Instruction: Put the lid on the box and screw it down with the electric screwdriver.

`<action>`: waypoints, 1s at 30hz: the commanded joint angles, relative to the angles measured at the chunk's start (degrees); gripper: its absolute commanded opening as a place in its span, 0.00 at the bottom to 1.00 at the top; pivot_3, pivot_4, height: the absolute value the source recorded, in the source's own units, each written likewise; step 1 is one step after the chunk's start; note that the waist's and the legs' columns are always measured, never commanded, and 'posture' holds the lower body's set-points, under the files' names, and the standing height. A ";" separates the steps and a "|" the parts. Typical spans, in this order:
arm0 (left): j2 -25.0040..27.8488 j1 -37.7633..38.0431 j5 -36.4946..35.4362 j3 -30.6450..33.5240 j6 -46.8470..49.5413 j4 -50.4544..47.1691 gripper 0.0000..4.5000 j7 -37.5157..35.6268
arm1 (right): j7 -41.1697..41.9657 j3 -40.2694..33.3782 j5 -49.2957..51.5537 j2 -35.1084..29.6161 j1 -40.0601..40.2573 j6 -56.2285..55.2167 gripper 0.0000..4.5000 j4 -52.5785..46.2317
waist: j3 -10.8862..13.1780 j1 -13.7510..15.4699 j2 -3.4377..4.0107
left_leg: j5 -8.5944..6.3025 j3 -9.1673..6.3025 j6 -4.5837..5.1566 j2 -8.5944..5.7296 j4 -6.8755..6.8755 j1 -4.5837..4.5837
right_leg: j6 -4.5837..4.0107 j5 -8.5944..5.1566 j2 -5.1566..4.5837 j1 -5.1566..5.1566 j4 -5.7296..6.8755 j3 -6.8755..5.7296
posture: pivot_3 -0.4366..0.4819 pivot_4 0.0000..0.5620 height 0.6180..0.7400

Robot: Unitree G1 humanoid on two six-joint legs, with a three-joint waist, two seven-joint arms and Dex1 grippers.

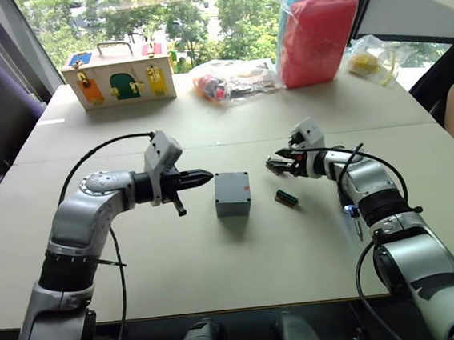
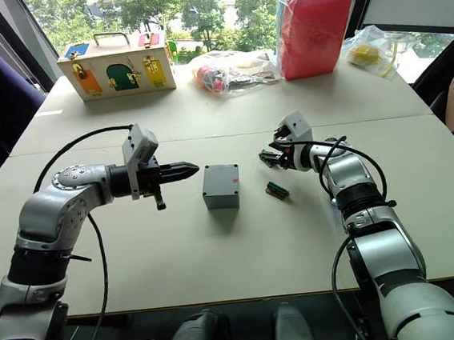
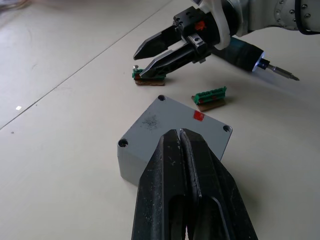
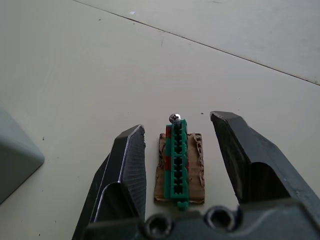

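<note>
while the box (image 1: 232,193) sits on the surface (image 1: 221,275) with the lid (image 3: 175,125) on it, my left gripper (image 1: 203,175) is closed just beside it, and my right gripper (image 4: 177,145) is open around a small green piece (image 4: 178,162).

The box (image 1: 233,194) stands at the centre of the bench (image 1: 219,259), with the lid (image 3: 175,122) on it. At 9 o'clock from the box, near it, the left pincer (image 1: 203,175) points toward it. At 3 o'clock lies one terminal piece (image 1: 287,199); the right pincer (image 1: 275,163), at 2 o'clock, straddles a second (image 4: 177,162). The electric screwdriver (image 1: 352,216) lies at 4 o'clock, beside the right arm. A wooden box (image 1: 119,74) and bags (image 1: 314,29) line the far edge, at 11 to 1 o'clock.
</note>
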 commanded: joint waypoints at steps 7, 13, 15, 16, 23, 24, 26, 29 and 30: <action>0.14 0.13 -0.51 0.01 -0.39 -2.27 0.00 0.52 | -1.60 -1.77 -0.93 1.56 -4.00 -4.34 0.54 5.15 | 0.00 -0.02 0.00 | 0.01 0.00 -0.02 0.00 0.00 0.00 | 0.00 0.00 -0.01 0.00 0.00 0.00 | 0.48 0.27 1.00; 0.35 0.75 -0.26 -0.13 -0.48 -2.55 0.00 0.68 | -1.36 -2.02 -1.37 1.80 -4.27 -4.71 0.36 5.76 | 0.00 -0.04 0.00 | 0.01 -0.01 -0.02 0.00 -0.01 0.00 | 0.00 0.00 -0.01 0.00 0.00 0.00 | 0.48 0.27 1.00; 0.31 0.82 -0.21 -0.25 -0.50 -2.58 0.00 0.79 | -1.41 -1.87 -1.68 1.86 -4.22 -4.90 0.17 5.87 | 0.00 -0.07 0.00 | 0.01 0.00 -0.02 0.00 -0.01 0.00 | 0.00 0.00 -0.02 0.00 0.00 0.00 | 0.48 0.27 1.00; 0.28 0.80 -0.19 -0.31 -0.52 -2.56 0.00 0.82 | -1.39 -1.86 -1.80 1.90 -4.22 -4.95 0.10 5.93 | 0.00 -0.07 0.00 | 0.01 0.00 -0.02 0.00 -0.01 0.00 | 0.00 0.00 -0.02 0.00 0.00 0.00 | 0.48 0.27 1.00; 0.40 0.76 -0.15 -0.59 -0.65 -2.31 0.00 0.93 | 0.55 -1.75 -1.43 1.81 -3.36 -4.63 0.02 3.94 | 0.00 -0.05 0.00 | 0.01 -0.01 -0.03 0.00 -0.01 0.00 | 0.00 0.00 -0.02 0.00 0.00 0.00 | 0.48 0.27 1.00; 0.45 0.84 -0.16 -0.63 -0.69 -2.28 0.00 0.94 | 1.14 -1.80 -1.23 1.69 -3.13 -4.68 0.02 3.44 | 0.00 -0.06 0.00 | 0.01 -0.01 -0.03 0.00 -0.01 0.00 | 0.00 0.00 -0.02 0.00 0.00 0.00 | 0.48 0.27 1.00; 0.57 1.06 -0.20 -0.67 -0.74 -2.27 0.00 0.92 | 2.62 -2.01 -0.76 1.38 -2.53 -5.02 0.02 2.17 | 0.00 -0.07 0.00 | 0.01 -0.01 -0.03 0.00 -0.01 0.00 | 0.00 0.00 -0.02 -0.01 0.00 0.00 | 0.48 0.27 1.00; 0.58 1.15 -0.14 -0.82 -0.83 -2.01 0.00 0.86 | 4.00 -2.09 -0.65 1.06 -1.87 -4.95 0.02 0.73 | 0.00 -0.03 0.00 | 0.01 -0.01 -0.02 0.00 -0.01 0.00 | 0.00 0.00 -0.02 -0.01 0.00 0.01 | 0.48 0.27 1.00; 0.57 1.18 -0.12 -0.86 -0.85 -1.96 0.00 0.85 | 4.28 -2.06 -0.71 0.99 -1.64 -4.97 0.02 0.23 | 0.00 -0.01 0.00 | 0.01 -0.01 -0.02 0.00 -0.01 0.00 | 0.00 0.00 -0.02 -0.01 0.00 0.00 | 0.48 0.27 1.00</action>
